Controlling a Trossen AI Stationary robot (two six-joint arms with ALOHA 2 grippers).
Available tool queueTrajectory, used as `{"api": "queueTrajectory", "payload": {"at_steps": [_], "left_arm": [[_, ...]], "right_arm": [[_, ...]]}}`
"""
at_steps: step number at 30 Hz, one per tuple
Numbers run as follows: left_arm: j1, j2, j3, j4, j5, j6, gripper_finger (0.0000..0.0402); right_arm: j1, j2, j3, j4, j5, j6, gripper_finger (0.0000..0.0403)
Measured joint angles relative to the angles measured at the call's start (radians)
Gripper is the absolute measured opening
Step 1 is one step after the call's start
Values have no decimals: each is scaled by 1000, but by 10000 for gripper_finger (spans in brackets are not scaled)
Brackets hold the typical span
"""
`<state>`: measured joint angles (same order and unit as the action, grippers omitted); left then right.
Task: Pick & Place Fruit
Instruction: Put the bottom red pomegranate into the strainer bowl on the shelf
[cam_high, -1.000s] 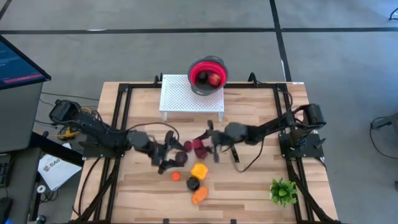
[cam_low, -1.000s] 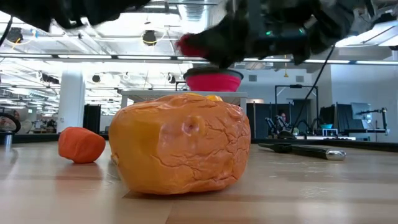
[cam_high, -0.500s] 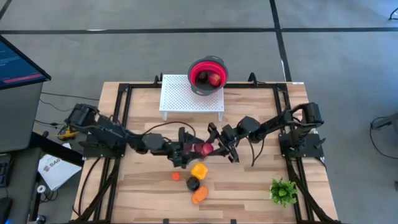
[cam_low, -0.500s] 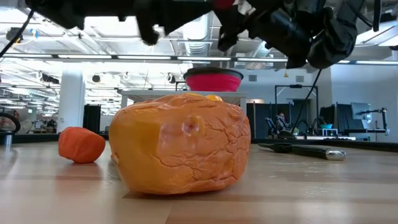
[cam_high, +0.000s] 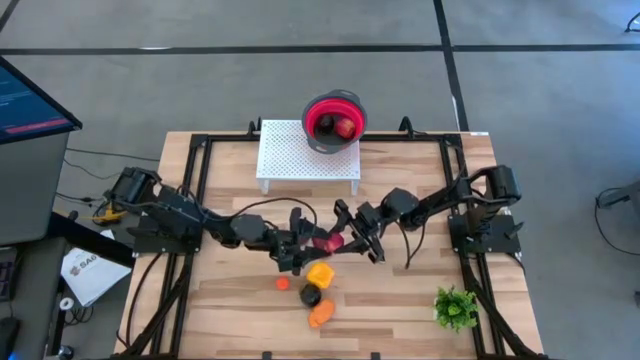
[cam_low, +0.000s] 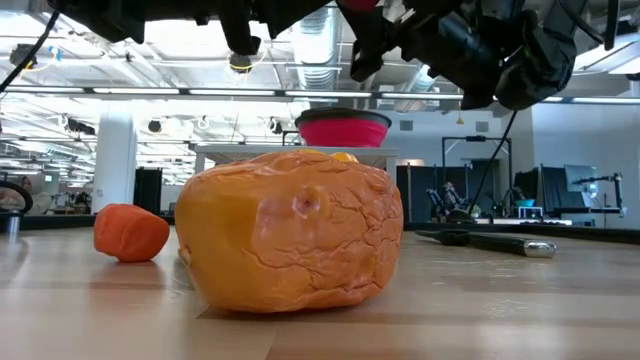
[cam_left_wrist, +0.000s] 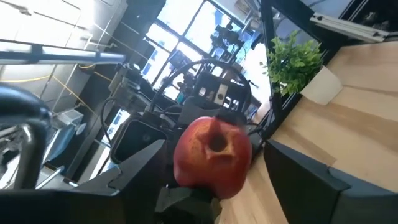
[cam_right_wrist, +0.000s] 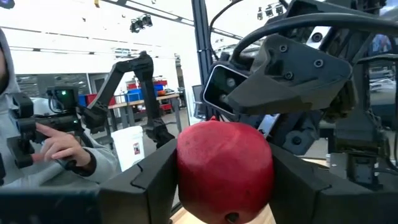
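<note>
Tight spot mid-table: red fruit (cam_high: 328, 240) fills the gap between both sets of jaws, yellow fruit (cam_high: 320, 273) crowds just below them. White perforated stand (cam_high: 308, 152) blocks behind; more fruit and a potted plant elsewhere.

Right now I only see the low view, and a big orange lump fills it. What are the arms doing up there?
Observer: From above, the left gripper and right gripper meet over the table's middle, with a red fruit between them.
Operator: Who's got it?
Observer: The right wrist view shows the right gripper clamped on both sides of the fruit.
</note>
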<state>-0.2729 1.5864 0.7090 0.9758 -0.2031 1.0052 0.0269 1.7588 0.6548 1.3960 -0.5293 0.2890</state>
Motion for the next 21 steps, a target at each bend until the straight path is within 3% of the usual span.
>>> {"api": "queueTrajectory", "payload": {"at_steps": [9,13,21], "left_arm": [[23,0,0,5,35,0,230],[40,3,0,12,107,0,242],[45,7,0,16,106,0,265]], "right_arm": [[0,0,0,0,2,0,186],[0,0,0,-5,3,0,188],[0,0,0,-5,6,0,192]]}}
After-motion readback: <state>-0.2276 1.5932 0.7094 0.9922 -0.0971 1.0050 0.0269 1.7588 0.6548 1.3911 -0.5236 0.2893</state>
